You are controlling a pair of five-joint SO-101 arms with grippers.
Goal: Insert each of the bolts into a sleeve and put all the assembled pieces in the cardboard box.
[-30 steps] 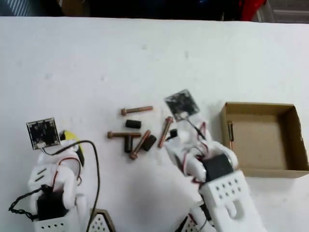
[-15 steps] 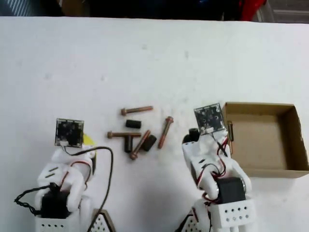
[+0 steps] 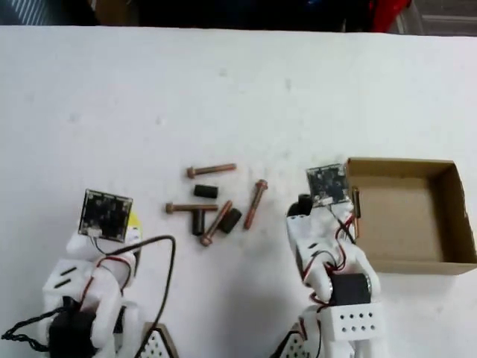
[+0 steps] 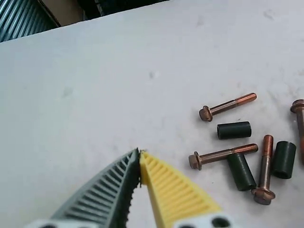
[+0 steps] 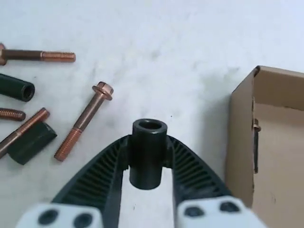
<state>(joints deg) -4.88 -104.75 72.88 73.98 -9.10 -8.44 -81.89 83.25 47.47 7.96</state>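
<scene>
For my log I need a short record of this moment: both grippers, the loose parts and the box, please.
left gripper: shut, empty, near the loose parts
right gripper: shut on a black sleeve, beside the cardboard box
loose bolts: four, none inside a sleeve
loose sleeves: three, lying among the bolts

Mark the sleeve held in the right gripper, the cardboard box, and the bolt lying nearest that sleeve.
sleeve [image 5: 148, 159]: right wrist view, its outer wall.
cardboard box [image 3: 399, 216]: high view, its bare floor.
bolt [image 5: 83, 121]: right wrist view, mid-shank.
</scene>
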